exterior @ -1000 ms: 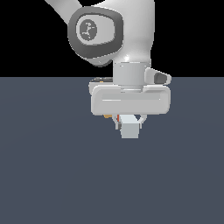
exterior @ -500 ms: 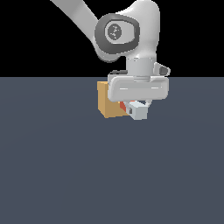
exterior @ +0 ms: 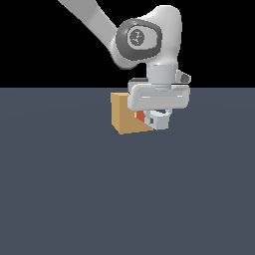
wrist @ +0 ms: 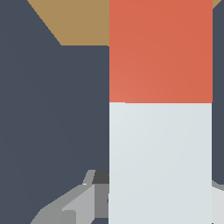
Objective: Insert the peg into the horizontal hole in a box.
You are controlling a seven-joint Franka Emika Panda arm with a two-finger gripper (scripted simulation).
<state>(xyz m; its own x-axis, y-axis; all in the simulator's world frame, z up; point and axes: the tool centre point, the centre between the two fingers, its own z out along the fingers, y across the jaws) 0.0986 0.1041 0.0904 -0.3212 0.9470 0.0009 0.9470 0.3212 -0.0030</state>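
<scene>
The box (exterior: 125, 117) is a tan-orange cube on the dark floor. My gripper (exterior: 160, 121) hangs just to the exterior view's right of it, shut on the peg (exterior: 158, 119). The peg lies roughly level, with its red end (exterior: 141, 117) toward the box and close against the box's side. In the wrist view the peg (wrist: 160, 162) takes up about the right half of the frame, pale grey-white near the fingers (wrist: 74, 205) and red (wrist: 160, 50) farther out. The box (wrist: 78, 19) shows as a tan patch beyond it. The hole is hidden in both views.
Dark grey floor (exterior: 74, 199) surrounds the box on all sides. The arm's wrist and hand (exterior: 158, 94) hang over the box's upper corner on the exterior view's right.
The arm has swung toward the exterior view's right, uncovering the box. The held peg has come along with it, and its red end now shows beside the box.
</scene>
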